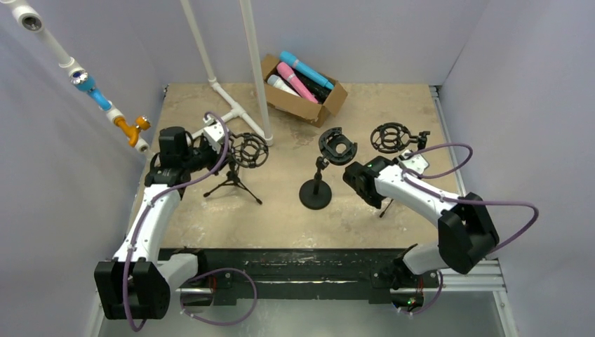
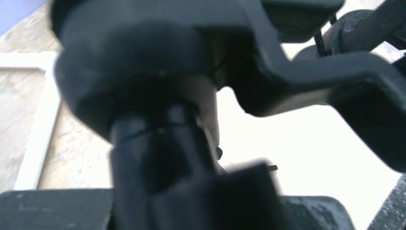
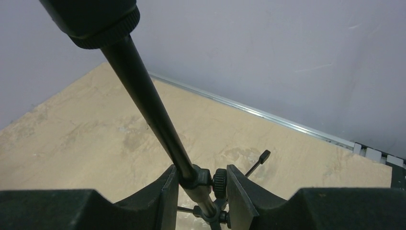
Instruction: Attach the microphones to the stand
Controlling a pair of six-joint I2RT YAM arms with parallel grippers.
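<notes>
Several microphones, among them a pink one, a blue one and a white one, lie in an open cardboard box at the back. Three black stands are on the table. My left gripper is shut on the stem of the left tripod stand, just under its ring mount; that view is blurred and almost filled by it. My right gripper is shut low on the right tripod stand, on the collar and knob of its pole. No microphone is held.
A round-base stand with a tilted clip stands between the arms. White PVC pipes rise at the back left, with a floor piece. Another pipe carrying blue and orange pieces slants at the upper left. Walls close three sides.
</notes>
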